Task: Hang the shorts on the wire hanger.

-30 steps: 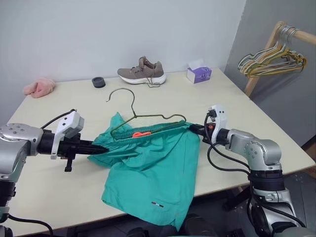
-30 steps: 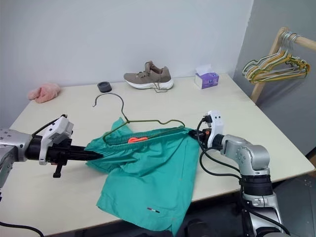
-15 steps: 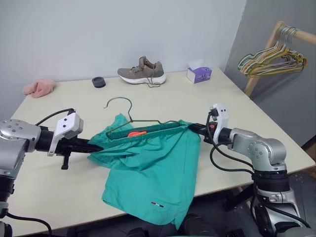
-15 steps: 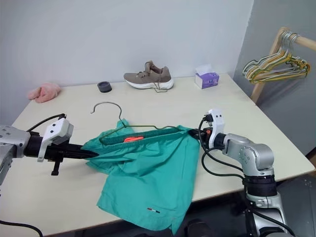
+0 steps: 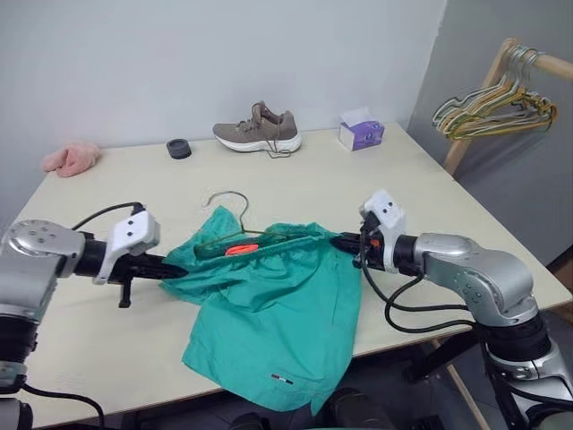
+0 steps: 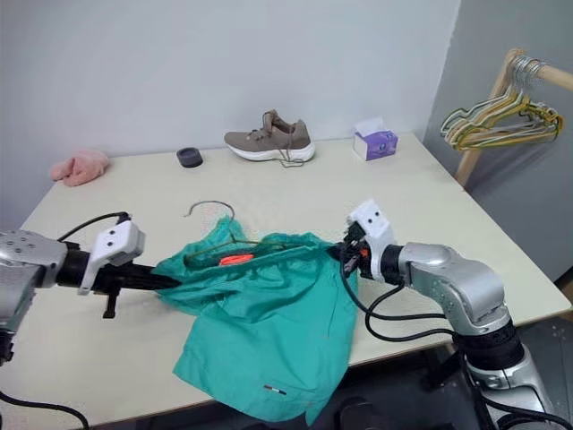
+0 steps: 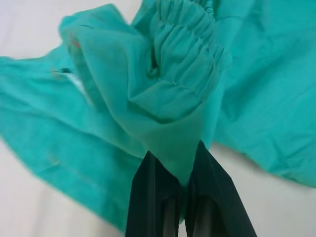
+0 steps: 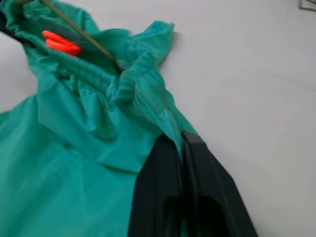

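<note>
The shorts (image 5: 269,313) lay spread across the near part of the table (image 5: 430,188), their lower hem hanging past the front edge, while the gathered waistband was lifted between the two arms. The left gripper (image 5: 175,266) was clamped on the waistband's left end; in the left wrist view its black fingers (image 7: 158,197) met around a pinched fold of teal fabric. The right gripper (image 5: 338,242) reached the waistband's right end; in the right wrist view its fingers (image 8: 197,197) stood nearly together with a thin edge of fabric caught between them. The wire hanger (image 5: 235,219) sat with its lower bar tucked inside the waistband and its curved hook rising clear of the cloth toward the far side of the table. The orange drawstring (image 5: 236,250) showed at the waistband's middle. Along the far edge lay a pink cloth (image 5: 72,158), a black ring (image 5: 179,149), a shoe (image 5: 258,131) and a tissue box (image 5: 361,134). Bunched hangers (image 5: 488,107) hung from a wooden rack to the right.
</note>
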You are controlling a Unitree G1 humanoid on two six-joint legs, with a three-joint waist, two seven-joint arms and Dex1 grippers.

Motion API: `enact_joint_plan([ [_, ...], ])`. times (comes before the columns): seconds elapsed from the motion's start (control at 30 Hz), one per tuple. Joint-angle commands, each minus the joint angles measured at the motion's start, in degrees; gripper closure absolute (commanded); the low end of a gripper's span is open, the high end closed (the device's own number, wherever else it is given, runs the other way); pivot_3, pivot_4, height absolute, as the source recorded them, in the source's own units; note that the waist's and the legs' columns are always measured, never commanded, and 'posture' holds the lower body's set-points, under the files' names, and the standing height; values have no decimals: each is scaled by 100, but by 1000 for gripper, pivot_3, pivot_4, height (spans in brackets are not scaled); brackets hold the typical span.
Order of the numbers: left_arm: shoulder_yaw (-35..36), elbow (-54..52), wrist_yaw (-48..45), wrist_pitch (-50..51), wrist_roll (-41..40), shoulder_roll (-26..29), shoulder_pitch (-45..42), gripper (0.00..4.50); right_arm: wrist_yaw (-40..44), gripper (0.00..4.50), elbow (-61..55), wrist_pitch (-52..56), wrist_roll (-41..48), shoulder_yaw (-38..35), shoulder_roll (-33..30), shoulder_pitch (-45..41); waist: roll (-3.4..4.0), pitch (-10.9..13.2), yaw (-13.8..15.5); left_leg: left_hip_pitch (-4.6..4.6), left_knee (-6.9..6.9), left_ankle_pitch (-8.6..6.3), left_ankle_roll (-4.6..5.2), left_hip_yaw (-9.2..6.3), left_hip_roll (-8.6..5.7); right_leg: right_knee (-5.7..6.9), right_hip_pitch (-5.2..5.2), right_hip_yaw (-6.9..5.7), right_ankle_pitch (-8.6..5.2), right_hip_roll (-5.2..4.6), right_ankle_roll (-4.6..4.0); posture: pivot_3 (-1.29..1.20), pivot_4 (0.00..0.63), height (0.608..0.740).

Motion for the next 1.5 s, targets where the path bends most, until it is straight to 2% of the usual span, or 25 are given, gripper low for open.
enact_joint_plan([
  [0.03, 18, -344, 38, 108, -33, -91, -10, 4500, 308, 3189, -402, -271, -141, 67, -305, -141, -4, -2, 5, -5, 1, 0, 0, -2, 1, -2, -1, -1, 0, -1, 0, -186, 0, 740],
  [0.3, -3, -778, 75, 285, -114, -371, 141, 4500, 706, 468, -727, -181, -342, 226, -993, -35, -5, -3, 2, -9, 3, 0, 0, -5, 3, -2, -4, -4, 0, -2, 0, -203, 0, 740],
  [0.43, -45, -790, -4, 273, -79, -403, 103, 4500, 907, 468, -477, -367, -542, 511, -1163, 15, -5, -3, -8, -8, 5, 0, 0, -5, 3, -1, -3, -4, 0, -2, 0, -215, 0, 740],
  [0.6, -108, -794, -65, 278, -63, -466, -5, 4500, 1336, 468, 128, -743, -945, 1167, -956, -429, -5, -3, -77, -6, 6, 0, 0, -3, 3, 0, -3, -2, 0, -1, 0, -213, 0, 740],
  [0.7, -130, -853, -65, 227, -64, -487, -27, 4500, 1623, 1090, 437, -884, -1134, 1489, -824, -734, -4, -2, -124, -6, 8, 0, 0, -4, 3, 1, -3, -2, 0, -1, 0, -211, 0, 740],
  [1.0, -76, -1217, 40, 366, -180, -556, 93, 4500, 2265, 4246, 806, -1231, -1521, 1765, -737, -1085, -5, -3, -121, -9, 8, 0, 0, -8, 1, 1, -3, -5, 1, -9, -1, -192, 0, 740],
  [1.03, -41, -1247, 105, 389, -214, -608, 94, 4500, 2316, 4469, 807, -1252, -1538, 1757, -744, -1085, -4, -3, -120, -9, 8, 0, 0, -10, 2, 1, -3, -7, 1, -10, -1, -186, 0, 740],
  [1.13, 113, -1166, 424, 462, -293, -824, 50, 4500, 2423, 4487, 776, -1266, -1561, 1692, -762, -1044, -4, -2, -113, -8, 9, 0, 0, -12, 1, 5, -2, -9, 1, -11, -1, -186, 0, 740],
  [1.23, 266, -854, 574, 310, -183, -898, 65, 3765, 2434, 4500, 733, -1212, -1544, 1554, -789, -941, -6, -4, -106, -8, 11, 0, 0, -14, 1, 6, -1, -10, 1, -12, -1, -185, 0, 740],
  [1.5, 1134, 121, 1404, -61, -169, -916, -91, 1342, 2181, 4500, 682, -553, -1228, 754, -912, -380, -8, -5, -81, -8, 11, 0, 0, -17, -1, 6, -1, -13, 4, -23, -6, -197, 0, 740],
])
